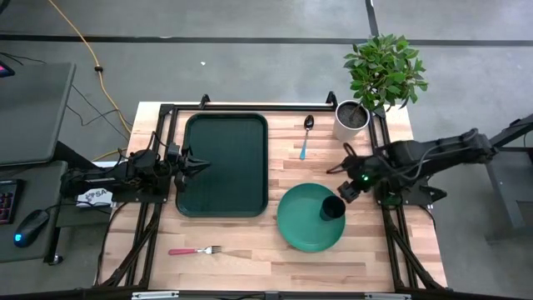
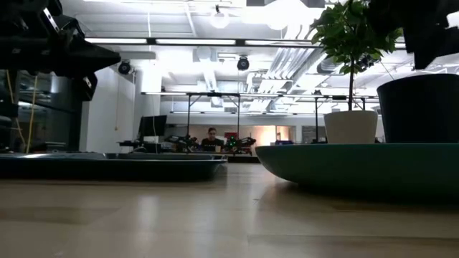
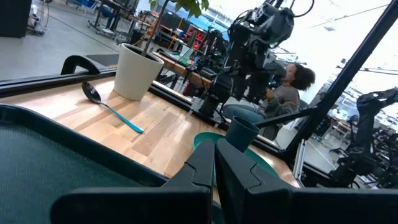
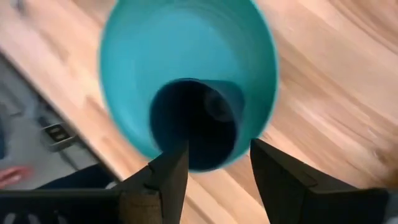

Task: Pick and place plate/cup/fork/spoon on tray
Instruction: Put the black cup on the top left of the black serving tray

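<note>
The large dark green rectangular tray (image 1: 226,163) lies on the left half of the wooden table (image 1: 250,267), and the round teal-green plate (image 1: 304,227) lies just right of its near corner. The small dark cylindrical cup (image 1: 331,207) stands on the plate's right part. The blue-handled metal spoon (image 1: 306,137) lies behind the plate, between the tray and the white pot with a plant (image 1: 351,118) at the far right. The pink-handled fork (image 1: 194,250) lies in front of the tray, left of the plate.

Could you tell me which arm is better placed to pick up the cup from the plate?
Right: its gripper hangs open beside the cup on the plate. The left gripper waits, shut, over the tray.
</note>
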